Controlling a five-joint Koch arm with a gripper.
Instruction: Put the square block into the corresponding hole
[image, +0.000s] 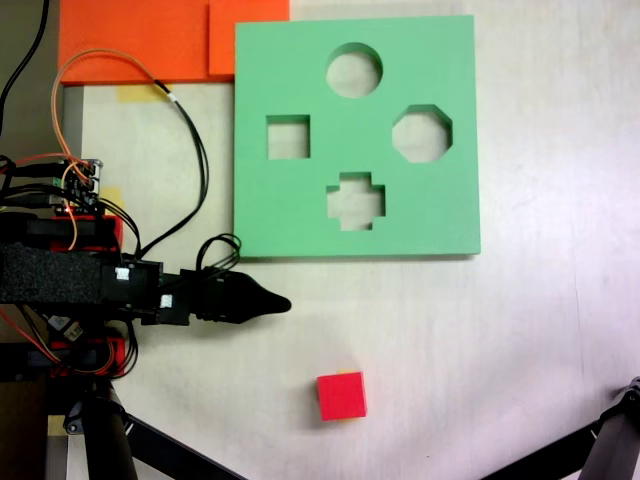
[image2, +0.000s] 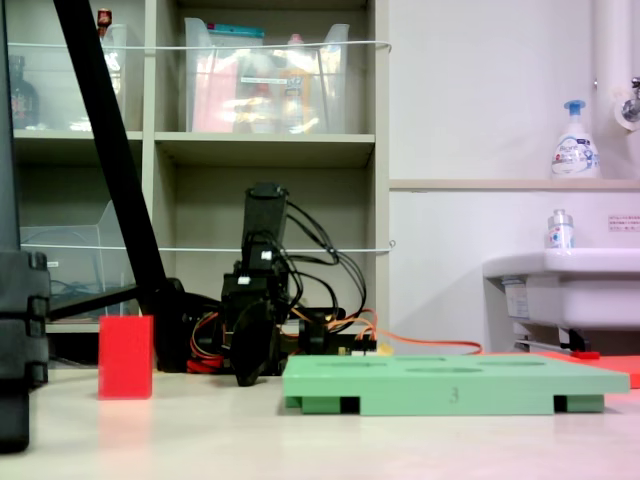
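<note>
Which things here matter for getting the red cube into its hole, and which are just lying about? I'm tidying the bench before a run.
Needed:
- red cube
- square cutout in the green foam board
- gripper, tips together, holding nothing

Lying about:
- orange foam sheets
- round cutout, octagonal cutout, cross cutout
- soap bottle above the sink

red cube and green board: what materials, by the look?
Small red cube: smooth, plain matte faces with crisp edges, probably plastic or painted wood; can't tell which. Flat green board: matte, thick slab with clean-cut holes, looks like foam.
</note>
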